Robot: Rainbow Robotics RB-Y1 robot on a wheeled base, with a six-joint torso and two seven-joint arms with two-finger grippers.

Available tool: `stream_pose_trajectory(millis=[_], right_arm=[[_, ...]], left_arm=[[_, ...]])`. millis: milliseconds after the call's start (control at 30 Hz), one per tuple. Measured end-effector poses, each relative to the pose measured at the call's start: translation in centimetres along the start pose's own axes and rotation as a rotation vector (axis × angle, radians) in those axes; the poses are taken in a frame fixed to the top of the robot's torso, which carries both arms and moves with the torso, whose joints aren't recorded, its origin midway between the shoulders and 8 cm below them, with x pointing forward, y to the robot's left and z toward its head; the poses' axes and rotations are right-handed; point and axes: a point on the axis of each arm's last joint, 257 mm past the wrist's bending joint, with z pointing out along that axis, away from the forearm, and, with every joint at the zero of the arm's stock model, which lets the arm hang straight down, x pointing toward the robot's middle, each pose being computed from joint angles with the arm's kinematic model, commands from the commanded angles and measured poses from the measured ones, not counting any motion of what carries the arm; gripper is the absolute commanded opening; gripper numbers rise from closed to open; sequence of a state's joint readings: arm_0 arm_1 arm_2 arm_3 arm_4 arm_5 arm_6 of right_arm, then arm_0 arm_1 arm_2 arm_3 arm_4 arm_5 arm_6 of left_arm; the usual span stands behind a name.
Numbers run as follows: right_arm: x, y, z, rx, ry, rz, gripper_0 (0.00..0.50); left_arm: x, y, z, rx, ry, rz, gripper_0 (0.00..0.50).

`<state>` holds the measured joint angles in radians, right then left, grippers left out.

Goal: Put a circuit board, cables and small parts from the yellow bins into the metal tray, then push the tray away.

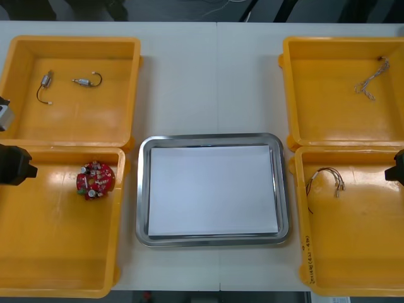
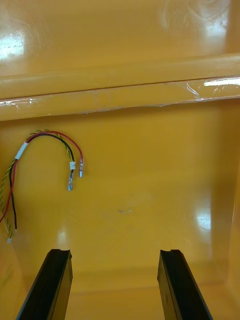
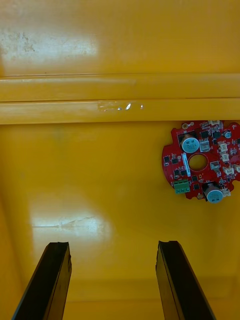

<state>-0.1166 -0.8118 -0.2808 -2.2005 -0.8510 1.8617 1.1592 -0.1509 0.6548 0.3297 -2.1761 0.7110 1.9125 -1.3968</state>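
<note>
**Reference layout, front view.** The metal tray [image 1: 214,136] sits at the centre of the table [image 1: 208,76] and is white inside. Four yellow bins [image 1: 136,95] flank the tray:
- far left bin [image 1: 82,120] at 10 o'clock
- near left bin [image 1: 57,252] at 8 o'clock
- far right bin [image 1: 328,113] at 2 o'clock
- near right bin [image 1: 360,252] at 4 o'clock

**Left gripper [image 1: 12,165].** It sits over the floor of the near left bin, at 9 o'clock of the circuit board [image 1: 95,179]. The board lies flat on the bin floor, toward the bin's 1 o'clock corner. In the left wrist view the fingers [image 3: 50,280] stand spread, with bare bin floor between them. The board lies beyond one fingertip and is clear of both.

**Right gripper [image 1: 398,169].** It sits over the floor of the near right bin, at 3 o'clock of the red and yellow cable [image 1: 325,180]. The cable lies curved on the floor, toward the bin's 11 o'clock corner. In the right wrist view the fingers [image 2: 52,285] stand spread over bare floor. The cable, which also carries a black strand, lies beyond and outside one finger, untouched.

**Remaining contents.** The far left bin holds two small metal parts [image 1: 85,81], each with a short wire, lying near each other. The far right bin holds a pale twisted cable [image 1: 368,83] toward its 2 o'clock corner.
</note>
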Motion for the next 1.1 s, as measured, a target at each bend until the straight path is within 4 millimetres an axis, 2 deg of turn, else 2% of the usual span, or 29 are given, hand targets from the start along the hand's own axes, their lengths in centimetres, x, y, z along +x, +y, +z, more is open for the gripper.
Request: stream_pose_trajectory(millis=[1100], right_arm=[[0.00, 0.00, 0.00, 0.000, 0.000, 0.000, 0.500]], left_arm=[[0.00, 0.00, 0.00, 0.000, 0.000, 0.000, 0.500]])
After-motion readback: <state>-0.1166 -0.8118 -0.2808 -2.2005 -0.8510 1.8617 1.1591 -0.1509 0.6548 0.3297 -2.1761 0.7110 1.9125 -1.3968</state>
